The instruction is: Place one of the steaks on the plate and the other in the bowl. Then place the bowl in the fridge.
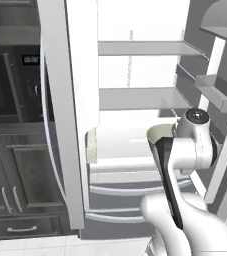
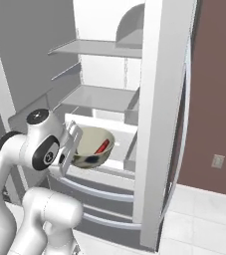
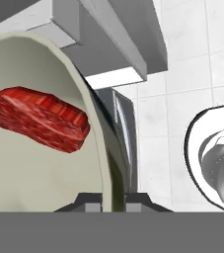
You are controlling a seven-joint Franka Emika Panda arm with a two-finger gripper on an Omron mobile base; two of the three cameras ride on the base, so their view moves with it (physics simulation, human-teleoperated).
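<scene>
Left base view: bowl [image 1: 157,134] mostly hidden behind the arm, just a bit of rim shows; contents not visible. Right base view: steak [image 2: 103,146] is a small red sliver past the rim, shape can't be told. Hand view: bowl [image 3: 44,163] cut off at the left edge, end effector [image 3: 113,200] tips mostly under the bottom band. Fridge [image 1: 135,95] top cropped in both base views.

Steak [image 3: 39,118] in bowl [image 2: 92,147], seemingly before fridge [image 2: 109,99] shelves.
</scene>
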